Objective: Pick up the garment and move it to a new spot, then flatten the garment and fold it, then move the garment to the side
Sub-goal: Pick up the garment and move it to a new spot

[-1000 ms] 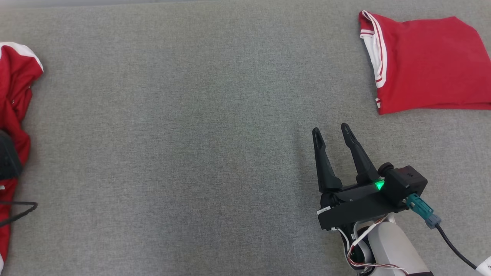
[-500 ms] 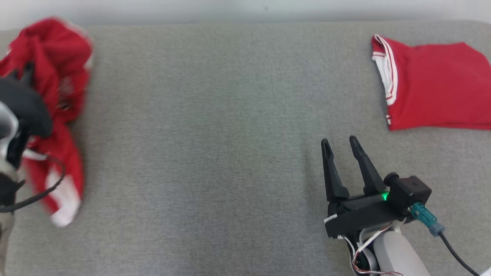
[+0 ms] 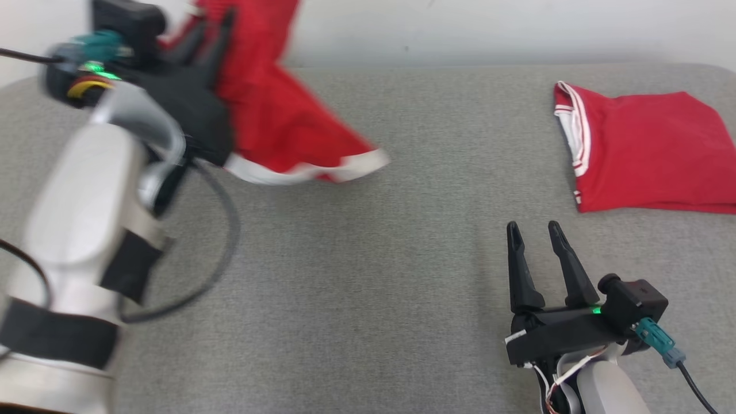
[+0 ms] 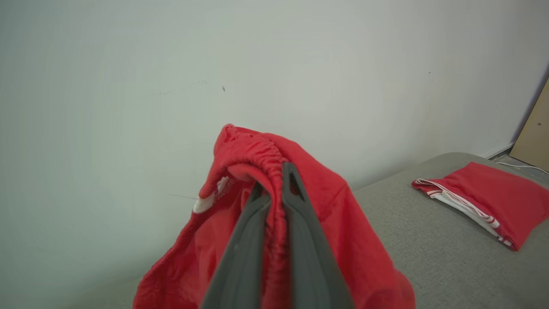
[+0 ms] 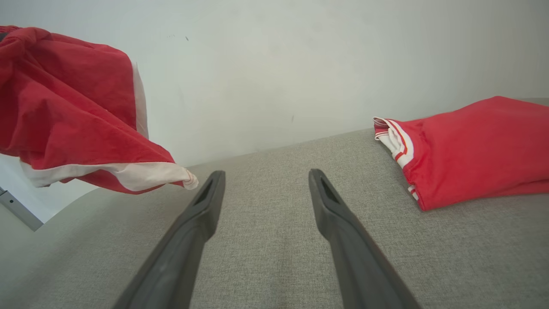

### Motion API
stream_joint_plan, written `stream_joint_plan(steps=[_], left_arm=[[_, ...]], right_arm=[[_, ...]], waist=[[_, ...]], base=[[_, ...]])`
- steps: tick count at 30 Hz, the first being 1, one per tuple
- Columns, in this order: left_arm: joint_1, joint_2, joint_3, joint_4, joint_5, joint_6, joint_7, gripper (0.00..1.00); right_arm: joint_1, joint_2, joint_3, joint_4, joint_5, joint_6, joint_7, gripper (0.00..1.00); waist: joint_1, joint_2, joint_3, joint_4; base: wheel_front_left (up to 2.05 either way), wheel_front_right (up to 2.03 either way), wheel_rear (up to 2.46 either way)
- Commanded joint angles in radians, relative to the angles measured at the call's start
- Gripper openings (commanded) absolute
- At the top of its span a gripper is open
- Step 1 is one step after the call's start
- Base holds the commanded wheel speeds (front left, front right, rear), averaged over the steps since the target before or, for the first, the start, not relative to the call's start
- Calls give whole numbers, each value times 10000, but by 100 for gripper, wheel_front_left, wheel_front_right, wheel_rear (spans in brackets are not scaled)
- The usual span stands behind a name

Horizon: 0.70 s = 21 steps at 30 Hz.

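Matt cloth garment [image 3: 276, 115], rough woven tabletop [image 3: 345, 259]

Layout noted
The garment [image 3: 276, 115] is hanging over the surface [image 3: 368, 276] far left; a folded item [image 3: 650, 149] is lying far right.

No legible text, label, brand, number or sign in frame. Hanging garment [image 3: 276, 115]: plain red, white trim, no print readable. Folded red cloth [image 3: 650, 149] on grey surface: white stripes, no lettering visible.
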Motion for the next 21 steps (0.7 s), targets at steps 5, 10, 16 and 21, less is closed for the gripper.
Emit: stream_joint_plan(steps=[5, 10, 16, 21], left_arm=[[505, -738, -368, -1052, -237, 140, 195, 0], [784, -1320, -751, -1773, -505, 331, 295, 0], [1478, -1513, -1091, -2179, -755, 640, 277, 0], [2561, -1230, -902, -2246, -939, 1023, 89, 0]], right_arm=[[161, -2, -63, 33, 101, 1, -45, 100], [226, -2, -151, 5, 144, 1, -47, 100], [247, -2, -242, -18, 119, 1, -48, 100], [251, -1, -293, 36, 67, 1, -47, 100]], waist=[[1, 0, -36, -382], [1, 0, 26, -684], [1, 0, 68, -951], [1, 0, 13, -1086]], base=[[0, 0, 0], [0, 0, 0], [0, 0, 0], [0, 0, 0]])
